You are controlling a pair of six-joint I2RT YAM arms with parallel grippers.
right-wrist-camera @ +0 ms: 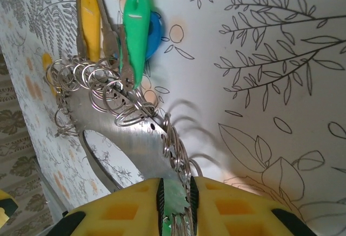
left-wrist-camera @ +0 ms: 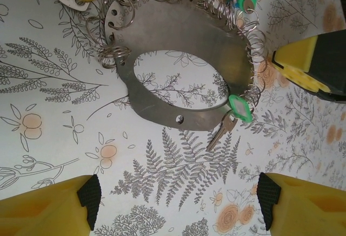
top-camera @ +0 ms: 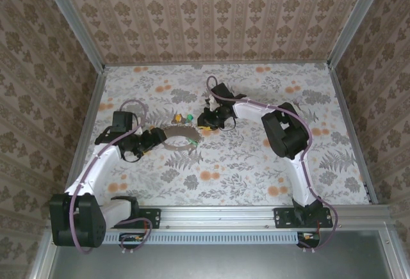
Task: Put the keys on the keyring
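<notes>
One keyring (left-wrist-camera: 162,30), a flat steel oval edged with wire loops, lies on the counter (left-wrist-camera: 54,138) between the two pincers. Left pincer (left-wrist-camera: 178,192): wide, holding nothing. Right pincer (right-wrist-camera: 177,184): narrow, with nothing in its gap; one green key tag (right-wrist-camera: 175,203) lies on the keyring's rim. Three more keys (right-wrist-camera: 135,30), tagged yellow, green and blue, lie at the far rim.

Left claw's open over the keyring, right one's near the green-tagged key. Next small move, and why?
Probably lower the left claw and pinch the keyring at its near rim to steady it. Its fingers stand wide apart with nothing between them, while the right claw is nearly closed near the green tag beside the split rings, with nothing in its gap.
</notes>
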